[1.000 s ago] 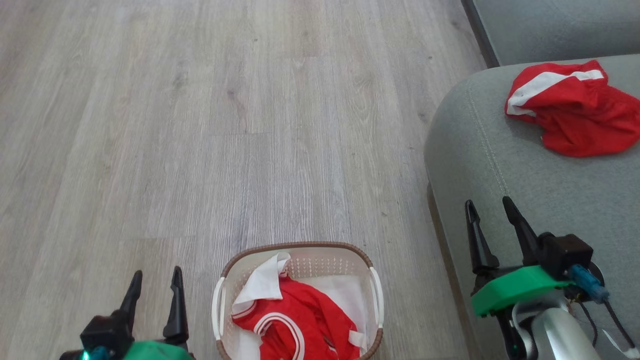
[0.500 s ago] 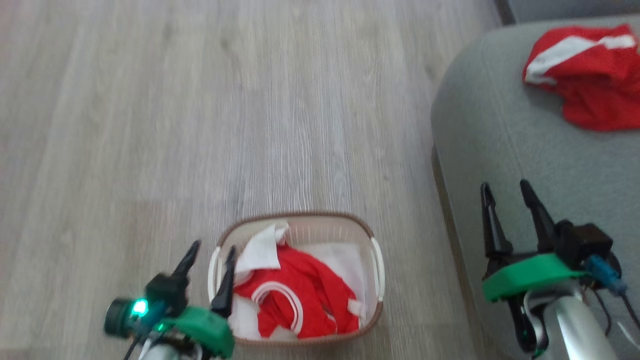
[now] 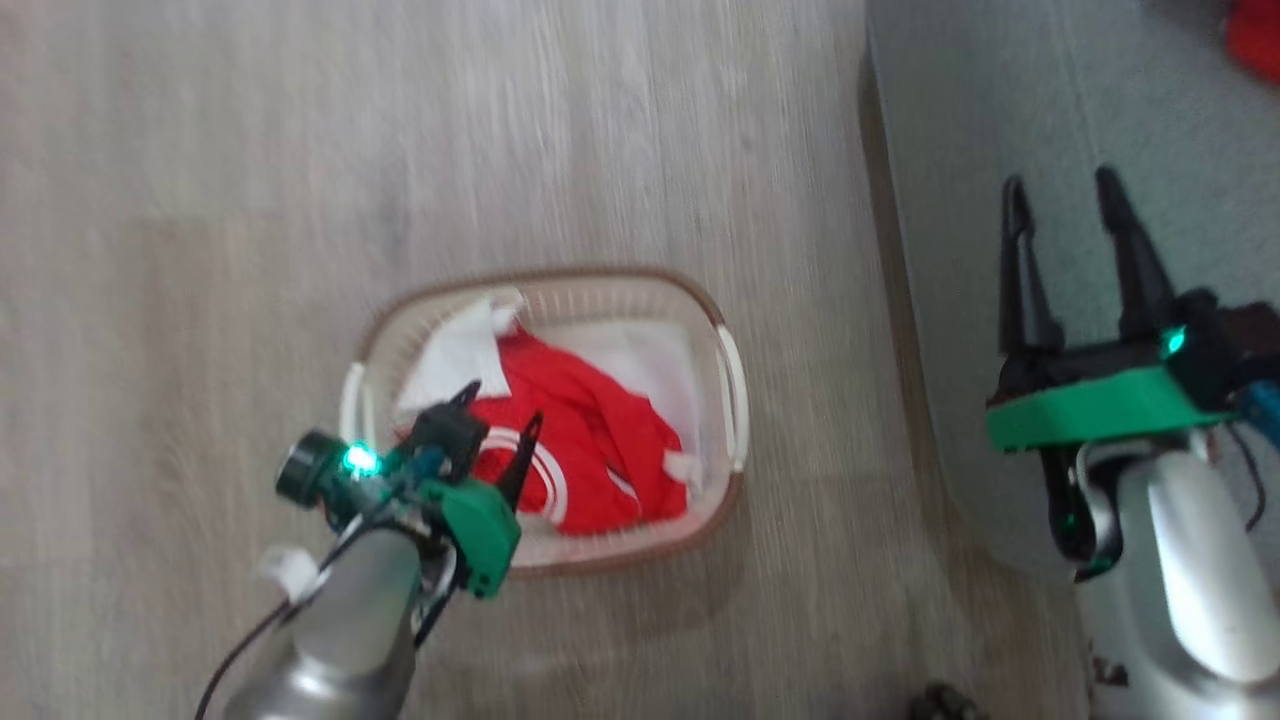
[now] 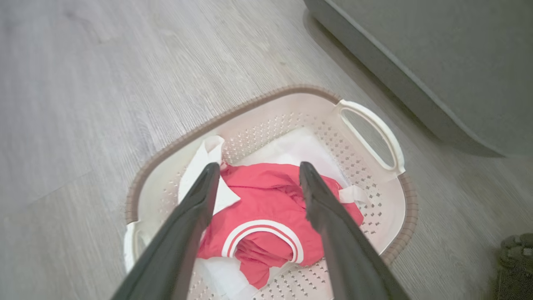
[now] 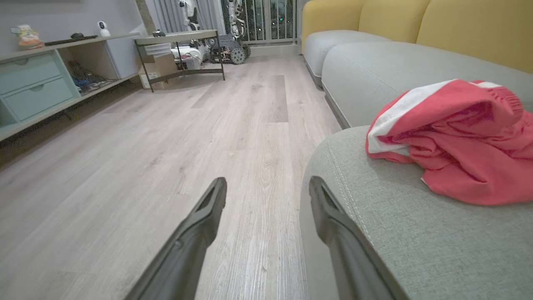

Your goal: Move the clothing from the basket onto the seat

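Left hand (image 4: 259, 166): I read it spread wide, empty, above the left end of the basket (image 4: 266, 98), red clothing (image 4: 266, 200) directly under its tips. Right hand (image 3: 1060, 180): spread, empty, over the left edge of the seat (image 3: 950, 120); another garment (image 5: 458, 137) lies further along.

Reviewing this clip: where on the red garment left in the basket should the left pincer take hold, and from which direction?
Probably best to take the red garment by the bunched fold at its middle, coming straight down from above. The basket walls close off every side, and the crumpled cloth mounds up there. The open left pincer hangs over that spot.
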Motion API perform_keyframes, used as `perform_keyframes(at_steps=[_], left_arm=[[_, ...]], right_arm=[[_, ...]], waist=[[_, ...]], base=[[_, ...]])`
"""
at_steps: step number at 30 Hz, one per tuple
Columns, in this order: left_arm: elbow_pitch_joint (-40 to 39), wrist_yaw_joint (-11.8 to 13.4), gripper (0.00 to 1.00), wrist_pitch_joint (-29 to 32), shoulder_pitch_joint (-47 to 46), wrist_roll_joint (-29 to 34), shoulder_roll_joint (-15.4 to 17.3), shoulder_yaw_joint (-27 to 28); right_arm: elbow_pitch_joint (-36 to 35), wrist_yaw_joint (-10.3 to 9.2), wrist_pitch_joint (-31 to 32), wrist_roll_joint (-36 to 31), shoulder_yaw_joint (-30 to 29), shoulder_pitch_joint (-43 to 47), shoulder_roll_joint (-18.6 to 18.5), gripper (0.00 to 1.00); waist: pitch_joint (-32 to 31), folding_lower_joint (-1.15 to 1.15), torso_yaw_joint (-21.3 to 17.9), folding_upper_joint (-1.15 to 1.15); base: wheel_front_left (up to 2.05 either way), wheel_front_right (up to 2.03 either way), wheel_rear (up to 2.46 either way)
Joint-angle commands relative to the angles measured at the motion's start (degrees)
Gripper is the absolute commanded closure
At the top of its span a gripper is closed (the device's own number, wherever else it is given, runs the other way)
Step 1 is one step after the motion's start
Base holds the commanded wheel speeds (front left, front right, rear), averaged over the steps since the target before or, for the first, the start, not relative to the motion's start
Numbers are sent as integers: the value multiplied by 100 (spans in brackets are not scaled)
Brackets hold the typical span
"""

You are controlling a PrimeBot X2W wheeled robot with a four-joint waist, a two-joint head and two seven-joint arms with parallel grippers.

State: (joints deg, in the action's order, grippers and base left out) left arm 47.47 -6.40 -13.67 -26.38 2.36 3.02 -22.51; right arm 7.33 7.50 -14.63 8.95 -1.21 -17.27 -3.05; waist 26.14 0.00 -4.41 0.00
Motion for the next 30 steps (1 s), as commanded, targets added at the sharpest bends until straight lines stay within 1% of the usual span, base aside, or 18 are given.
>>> perform_keyframes(at_steps=[1,4,8,15,18,24,27,30], left_arm=[[26,-3,0,-24,-183,43,45,90],[539,-17,0,36,-583,78,29,-33],[1235,23,0,171,-1022,235,45,-195],[2032,150,0,289,-1531,242,79,-240],[2233,265,0,329,-1703,231,132,-237],[2404,640,0,342,-2020,193,226,-200],[2473,749,0,448,-2127,214,266,-240],[2519,792,0,550,-2213,226,285,-287]], right_arm=[[-248,-1,-37,-50,102,-144,17,0],[-377,-1,-37,-52,105,-284,17,0],[-525,-1,-37,-9,163,-494,17,0],[-739,-1,-37,38,231,-779,17,0],[-778,-1,-37,67,277,-843,17,0],[-825,-1,-37,142,335,-919,17,0],[-840,-1,-37,177,364,-950,17,0],[-849,-1,-37,218,400,-985,17,0]], waist=[[647,0,-268,0],[1029,0,-347,0],[1440,0,-459,0],[1955,0,-585,0],[2105,0,-624,0],[2344,0,-688,0],[2432,0,-727,0],[2502,0,-770,0]], base=[[0,0,0],[0,0,0],[0,0,0],[0,0,0],[0,0,0],[0,0,0],[0,0,0],[0,0,0]])
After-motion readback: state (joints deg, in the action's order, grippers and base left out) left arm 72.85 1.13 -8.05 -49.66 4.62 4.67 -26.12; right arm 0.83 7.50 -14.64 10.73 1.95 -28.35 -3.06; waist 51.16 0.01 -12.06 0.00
